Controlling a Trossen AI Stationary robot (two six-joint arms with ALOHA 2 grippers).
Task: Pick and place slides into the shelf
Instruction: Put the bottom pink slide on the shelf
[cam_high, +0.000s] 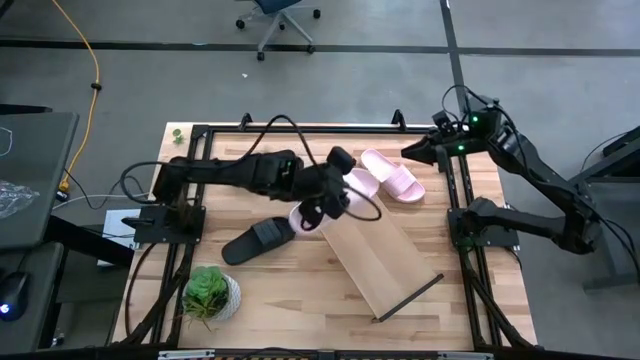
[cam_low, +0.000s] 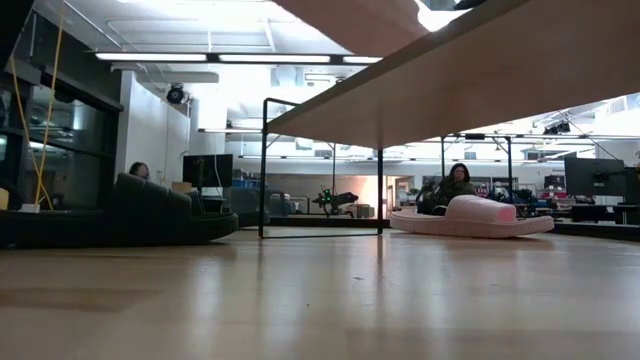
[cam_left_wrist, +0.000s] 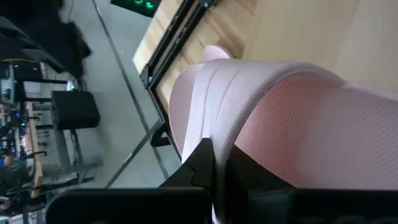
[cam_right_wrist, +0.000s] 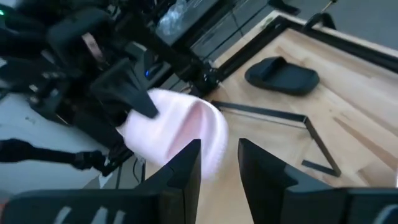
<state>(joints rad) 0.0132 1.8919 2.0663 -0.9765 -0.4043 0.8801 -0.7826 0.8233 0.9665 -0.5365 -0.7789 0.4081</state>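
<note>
Black slide (cam_high: 257, 240) flat on table (cam_high: 290, 300), near potted plant (cam_high: 211, 293). Shelf (cam_high: 375, 262) lies diagonal mid-table. Left gripper (cam_high: 322, 208) at shelf's upper end, fingers pinching pink slide (cam_left_wrist: 267, 118). Second pink slide (cam_high: 392, 175) on table beyond. Right gripper (cam_high: 412, 150) at far right edge, fingers (cam_right_wrist: 180, 171) parted, holding nothing.

table (cam_high: 470, 310) | being occupied by: shelf (cam_high: 385, 265), black slide (cam_high: 258, 240), pink slide (cam_high: 393, 176), potted plant (cam_high: 211, 292)
</note>
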